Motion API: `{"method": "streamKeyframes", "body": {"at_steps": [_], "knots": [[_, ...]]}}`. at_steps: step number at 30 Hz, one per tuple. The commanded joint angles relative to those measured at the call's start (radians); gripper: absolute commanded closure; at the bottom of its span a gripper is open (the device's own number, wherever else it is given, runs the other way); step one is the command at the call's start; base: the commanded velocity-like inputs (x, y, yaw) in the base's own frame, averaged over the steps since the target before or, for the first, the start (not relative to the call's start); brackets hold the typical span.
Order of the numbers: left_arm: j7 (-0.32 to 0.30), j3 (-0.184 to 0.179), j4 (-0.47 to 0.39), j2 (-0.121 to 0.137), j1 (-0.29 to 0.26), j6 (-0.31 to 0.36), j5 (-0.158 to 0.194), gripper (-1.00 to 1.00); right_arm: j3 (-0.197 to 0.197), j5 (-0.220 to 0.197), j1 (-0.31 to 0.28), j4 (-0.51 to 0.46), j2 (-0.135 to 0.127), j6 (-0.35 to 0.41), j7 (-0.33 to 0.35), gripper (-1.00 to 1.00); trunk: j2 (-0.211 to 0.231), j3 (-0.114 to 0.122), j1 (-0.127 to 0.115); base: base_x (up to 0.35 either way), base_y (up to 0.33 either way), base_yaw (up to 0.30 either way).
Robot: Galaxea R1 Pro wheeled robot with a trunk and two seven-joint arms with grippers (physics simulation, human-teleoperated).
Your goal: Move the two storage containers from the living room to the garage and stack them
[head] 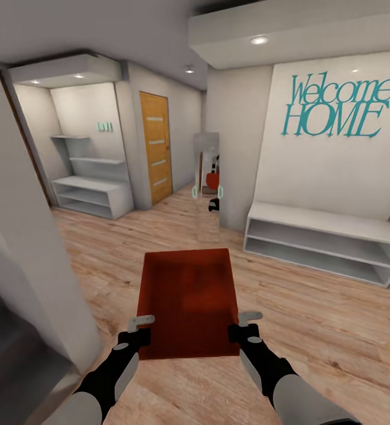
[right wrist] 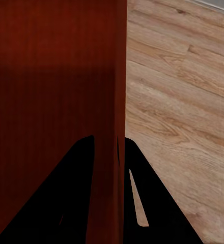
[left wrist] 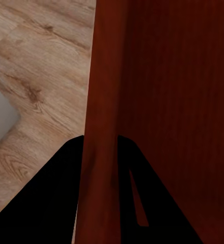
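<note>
Head view: mid-carry through hallway, bin (head: pixel 186 301) clamped by both side walls, left gripper (head: pixel 140 326) and right gripper (head: pixel 246 321) jaws clenched on it. Next: find garage, keep level.

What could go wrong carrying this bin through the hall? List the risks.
1. The bin is held only by its side walls, one tool on each: left tool, right tool. If either arm drifts outward, it could slip and drop.
2. A wall corner stands close on the left; a turn could clip it.
3. The mirror stands ahead; the bin's far end could strike it.
</note>
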Motion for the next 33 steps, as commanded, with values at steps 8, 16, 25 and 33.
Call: {"method": "streamKeyframes", "body": {"at_steps": [8,16,25,33], "knots": [[0.025,0.01,-0.005,0.0,-0.001,-0.051,0.027,1.0,-0.004,-0.04,0.0,-0.001,0.001,0.004,0.001,1.0,-0.002,-0.002,0.001,0.322,0.0,0.0],[0.025,0.01,-0.005,0.0,-0.001,-0.051,0.027,1.0,-0.004,-0.04,0.0,-0.001,0.001,0.004,0.001,1.0,-0.002,-0.002,0.001,0.322,0.0,0.0],[0.025,0.01,-0.005,-0.001,-0.001,-0.051,0.027,1.0,-0.004,-0.04,0.0,-0.001,0.001,0.005,0.001,1.0,-0.002,-0.002,0.001,0.322,0.0,0.0],[0.025,0.01,-0.006,-0.001,-0.001,-0.051,0.027,1.0,-0.004,-0.04,0.0,-0.001,0.001,0.007,0.001,1.0,-0.002,-0.002,0.001,0.322,0.0,0.0]]}}
